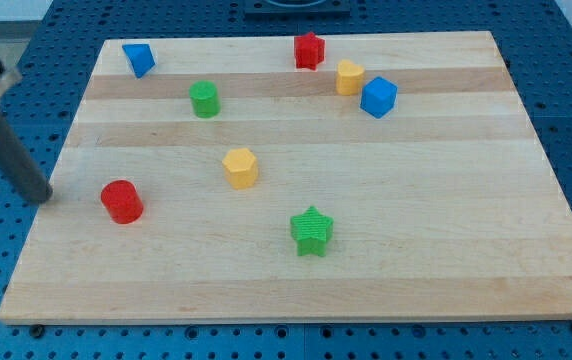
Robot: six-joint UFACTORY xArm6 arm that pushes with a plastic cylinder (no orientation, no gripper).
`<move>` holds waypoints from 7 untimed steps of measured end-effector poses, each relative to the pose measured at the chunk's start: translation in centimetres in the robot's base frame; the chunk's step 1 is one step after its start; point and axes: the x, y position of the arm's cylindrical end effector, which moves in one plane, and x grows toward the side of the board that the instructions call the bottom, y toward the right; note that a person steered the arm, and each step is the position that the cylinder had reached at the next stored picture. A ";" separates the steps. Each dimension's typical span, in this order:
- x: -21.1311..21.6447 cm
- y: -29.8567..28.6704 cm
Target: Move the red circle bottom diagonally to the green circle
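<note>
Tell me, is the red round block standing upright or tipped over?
Upright: the red circle rests on the board with its flat round top facing up.

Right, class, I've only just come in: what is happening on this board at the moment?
A robot arm with a dark rod is pushing blocks on a wooden board. My tip sits at the board's left edge, just left of the red circle, not clearly touching it. The green circle stands further up and to the right, so the red one is not beside it yet. Other blocks lie scattered: a yellow hexagon, green star, red star, yellow heart, blue cube, and a blue block.
</note>
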 end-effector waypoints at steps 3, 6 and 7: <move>-1.3 11.4; -0.9 8.0; -5.8 9.8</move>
